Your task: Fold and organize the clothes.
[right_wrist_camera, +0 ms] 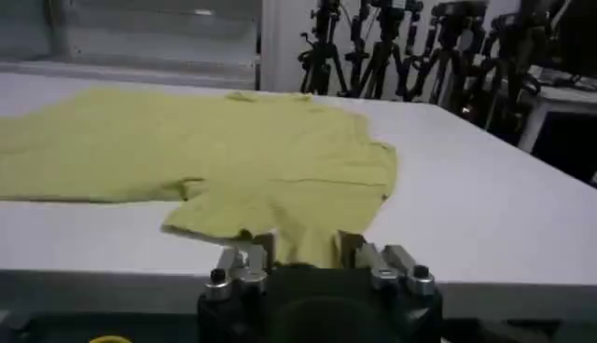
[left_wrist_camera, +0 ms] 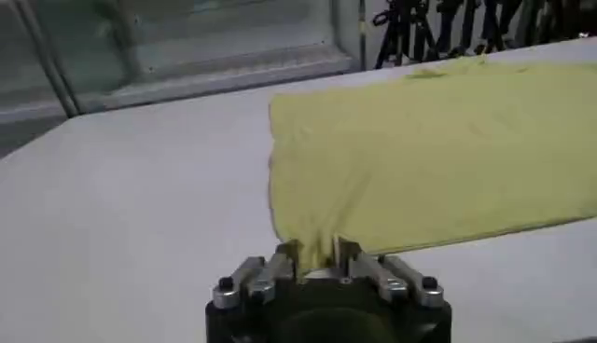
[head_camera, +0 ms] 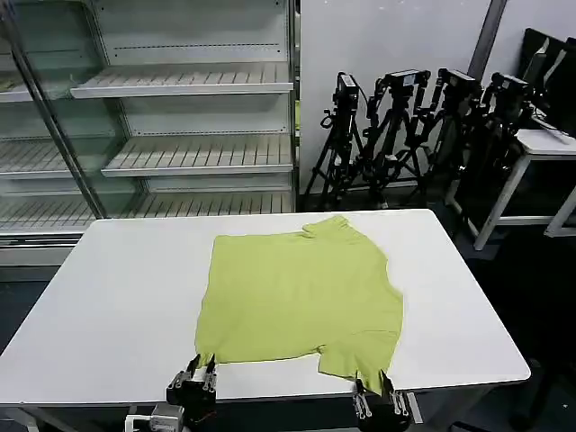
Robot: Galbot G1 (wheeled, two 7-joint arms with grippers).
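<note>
At the near edge of the white table (head_camera: 117, 306), both grippers sat low and close to the robot's body. The left gripper (head_camera: 202, 364) had its fingers pinched on the near left corner of the lime T-shirt (head_camera: 297, 292); in the left wrist view the left gripper (left_wrist_camera: 317, 253) had the cloth drawn up into a small peak between its fingers, with folds fanning away from that point over the T-shirt (left_wrist_camera: 438, 158). The right gripper (head_camera: 373, 380) was clamped on the hem of the near right sleeve, and the right wrist view showed the right gripper (right_wrist_camera: 303, 247) with the sleeve's edge of the T-shirt (right_wrist_camera: 233, 158) caught between its fingers.

The T-shirt lay spread mostly flat on the middle of the tabletop, turned sideways to the robot, plain and without print, its thin fabric lightly creased. Its near sleeve stuck out toward the right gripper, and its far edge ended in a small bunched fold near the far side of the table. Bare white surface surrounded it on all sides.

Beyond the table on the left stood a glass-fronted shelving unit (head_camera: 189, 117) with slatted white shelves. To the right of it, against the wall, was a cluster of black tripods (head_camera: 405, 126), and farther right a white side table (head_camera: 540, 148).
</note>
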